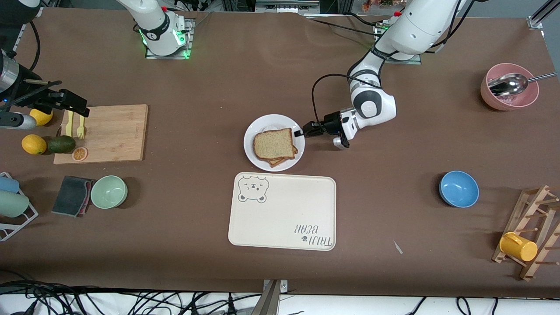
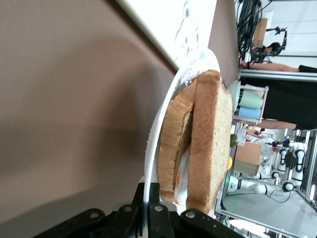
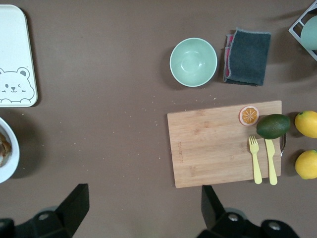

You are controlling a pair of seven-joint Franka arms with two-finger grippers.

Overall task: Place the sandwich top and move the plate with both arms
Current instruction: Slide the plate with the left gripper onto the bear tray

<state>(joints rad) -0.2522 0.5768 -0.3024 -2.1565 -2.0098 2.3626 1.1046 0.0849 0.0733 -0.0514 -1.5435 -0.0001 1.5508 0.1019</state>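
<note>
Cream bear tray (image 1: 282, 212) nearest the front camera on my desk (image 1: 393, 144); just farther, the plate (image 1: 258, 131) with the sandwich top (image 1: 273, 144) lying on the stack; my left tool (image 1: 300, 133) clamped on the plate's rim at the left arm's end; my right tool (image 3: 143, 203) waiting, fingers wide, above the cutting board (image 1: 113, 131).

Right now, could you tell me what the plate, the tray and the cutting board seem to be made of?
Plate: likely glazed ceramic; plain white with a glossy rim. Tray: probably matte plastic or bamboo fibre; flat cream surface with printed bear. Cutting board: bamboo or wood; pale visible grain.
</note>
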